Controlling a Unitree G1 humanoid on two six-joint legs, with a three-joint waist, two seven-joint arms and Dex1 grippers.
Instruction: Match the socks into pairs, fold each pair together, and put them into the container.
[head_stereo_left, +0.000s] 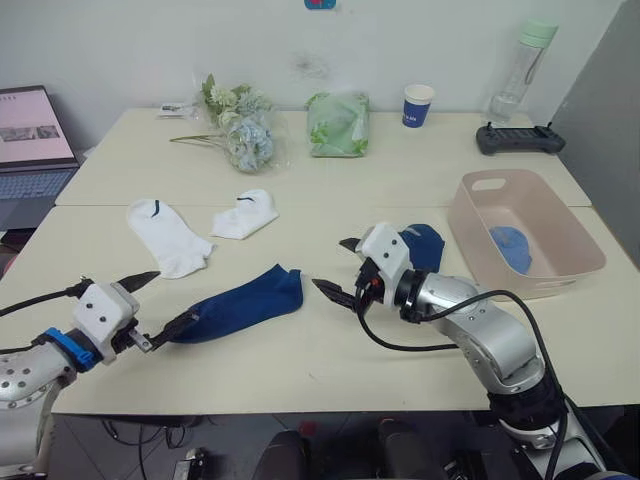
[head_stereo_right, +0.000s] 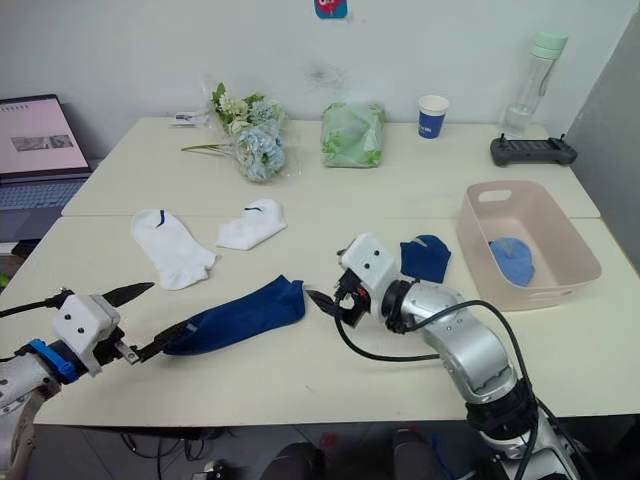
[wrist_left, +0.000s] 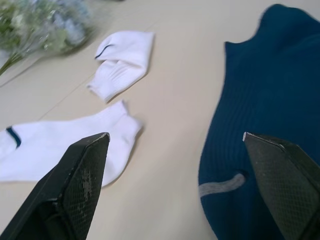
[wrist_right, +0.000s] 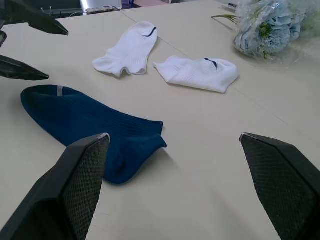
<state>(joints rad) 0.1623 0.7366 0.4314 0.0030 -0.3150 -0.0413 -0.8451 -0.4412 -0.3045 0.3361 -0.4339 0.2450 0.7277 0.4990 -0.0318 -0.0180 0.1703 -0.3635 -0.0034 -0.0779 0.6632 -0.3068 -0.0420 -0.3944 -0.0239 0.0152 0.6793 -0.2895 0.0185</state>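
Navy sock, flat (head_stereo_left: 243, 302): stretched out on the table (head_stereo_left: 420, 200), well to the left of the container, toe end at the left gripper.
Second navy sock (head_stereo_left: 420, 245): crumpled just beside the container's left wall, behind the right gripper.
White socks: one long (head_stereo_left: 165, 235) and one folded over (head_stereo_left: 245, 213), side by side, farther from the container than the flat navy sock, unpaired.
Container (head_stereo_left: 470, 225): pink basin at the table's right; a light blue bundle (head_stereo_left: 511, 247) lies inside.
Left gripper (head_stereo_left: 155, 303): fingers spread wide, one tip at the navy toe, nothing held.
Right gripper (head_stereo_left: 338, 267): spread wide, empty, between the two navy socks.
Progress: the light blue pair looks finished; navy seems the pair in hand, not yet joined; white is untouched.
Writing: none readable; the blue paper cup (head_stereo_left: 419, 104) behind the container carries a white mark too small to read.
Other: flowers (head_stereo_left: 240, 125), green bag (head_stereo_left: 338, 124), bottle (head_stereo_left: 522, 68), controller (head_stereo_left: 519, 139), laptop (head_stereo_left: 33, 140).
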